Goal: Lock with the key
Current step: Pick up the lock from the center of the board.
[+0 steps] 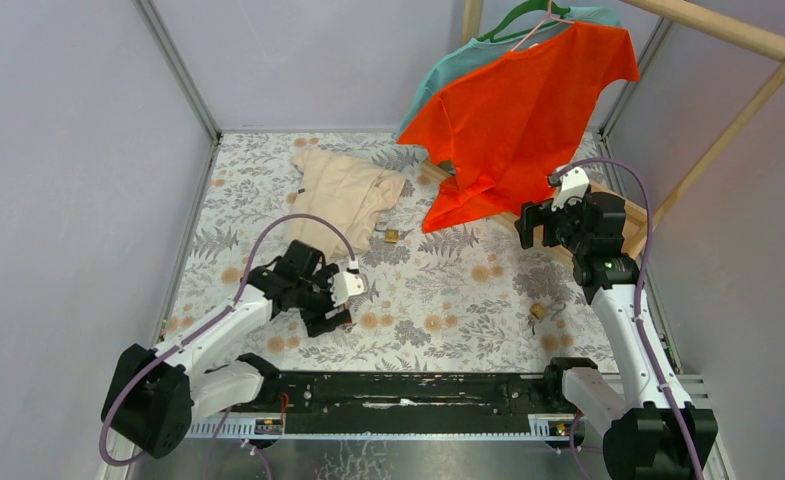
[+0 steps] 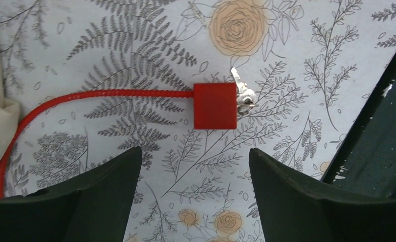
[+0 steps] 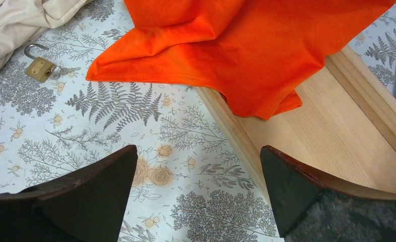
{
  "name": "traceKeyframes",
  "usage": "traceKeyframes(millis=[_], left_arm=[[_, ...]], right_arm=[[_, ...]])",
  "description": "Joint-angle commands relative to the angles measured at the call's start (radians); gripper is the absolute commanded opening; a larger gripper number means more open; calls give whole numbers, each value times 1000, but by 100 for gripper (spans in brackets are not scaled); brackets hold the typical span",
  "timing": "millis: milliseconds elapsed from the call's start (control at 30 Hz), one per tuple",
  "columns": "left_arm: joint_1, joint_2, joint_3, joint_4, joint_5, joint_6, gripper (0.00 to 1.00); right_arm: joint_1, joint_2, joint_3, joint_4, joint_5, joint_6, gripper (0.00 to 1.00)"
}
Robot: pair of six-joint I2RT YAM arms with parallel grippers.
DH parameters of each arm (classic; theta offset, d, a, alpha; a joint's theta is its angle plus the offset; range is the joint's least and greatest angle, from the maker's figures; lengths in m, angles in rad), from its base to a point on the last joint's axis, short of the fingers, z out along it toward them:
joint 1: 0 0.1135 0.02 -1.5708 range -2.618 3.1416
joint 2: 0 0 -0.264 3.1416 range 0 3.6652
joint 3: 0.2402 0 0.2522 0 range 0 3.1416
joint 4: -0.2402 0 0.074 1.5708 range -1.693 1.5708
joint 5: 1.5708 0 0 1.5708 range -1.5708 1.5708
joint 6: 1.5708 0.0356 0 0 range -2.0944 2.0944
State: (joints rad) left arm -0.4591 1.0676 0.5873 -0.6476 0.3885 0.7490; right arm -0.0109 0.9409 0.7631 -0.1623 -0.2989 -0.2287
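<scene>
Left claw (image 2: 193, 151): spread wide, holding nothing, hanging over the worktop (image 2: 296, 45). Straight ahead, between the fingers, nearer the right one, and clear of both: red lock body (image 2: 215, 106). Poking from the body's right face, silver key (image 2: 242, 96); off its left face, red cable (image 2: 110, 93). Long axis crosswise, finger to finger. Probably calls for a shift toward the key side. Right claw (image 3: 198, 148): equally agape, empty, well apart from the body.
</scene>
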Motion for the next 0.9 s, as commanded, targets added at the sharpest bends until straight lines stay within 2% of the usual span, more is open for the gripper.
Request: traceKeyframes(millis=[0, 233, 500, 700, 867], left_arm=[[-63, 34, -19, 70, -51, -37, 82], [-109, 111, -22, 142, -101, -77, 72], [-159, 122, -50, 221, -128, -155, 63], [-174, 106, -51, 255, -152, -195, 42], [-180, 78, 35, 259, -111, -268, 20]], right_arm=[[-8, -7, 1, 51, -25, -10, 99], [-8, -10, -2, 51, -36, -10, 99], [-8, -10, -3, 49, -47, -9, 99], [-8, -10, -3, 60, -69, 19, 99], [-5, 21, 33, 69, -117, 90, 99]])
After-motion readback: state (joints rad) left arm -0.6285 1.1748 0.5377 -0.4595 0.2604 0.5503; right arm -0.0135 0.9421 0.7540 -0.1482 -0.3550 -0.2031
